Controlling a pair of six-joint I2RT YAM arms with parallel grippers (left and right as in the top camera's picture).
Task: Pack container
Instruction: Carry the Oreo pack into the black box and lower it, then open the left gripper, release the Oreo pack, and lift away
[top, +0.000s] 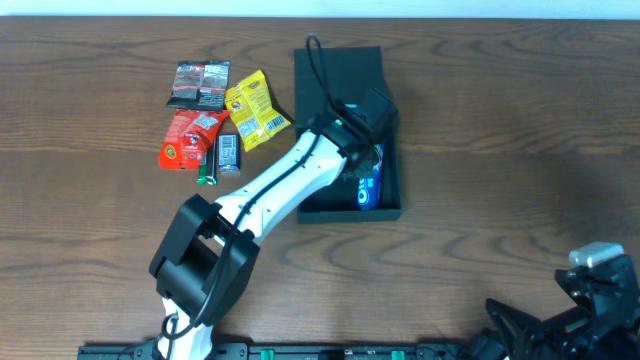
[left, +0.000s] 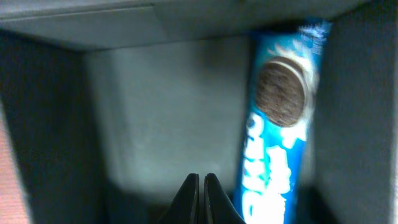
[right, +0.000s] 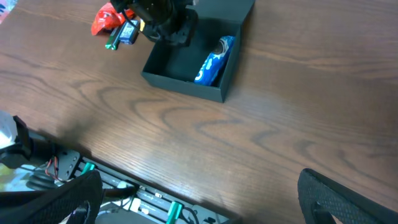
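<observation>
The container (top: 340, 70) is a dark box lying open at the table's middle, its flap lid folded back on the far side. A blue Oreo packet (top: 367, 190) lies along its right inner wall, seen close in the left wrist view (left: 280, 124) and from afar in the right wrist view (right: 214, 59). My left gripper (left: 201, 186) is above the box, over the bare floor (left: 161, 112), shut with nothing between its fingers, just left of the packet. My right gripper (right: 205, 199) stands open and empty near the front right edge of the table.
Left of the box lie loose snacks: a black packet (top: 199, 84), a yellow packet (top: 256, 108), a red packet (top: 188, 138) and two small bars, one blue and one green. My left arm (top: 270, 190) stretches diagonally from the front edge to the box.
</observation>
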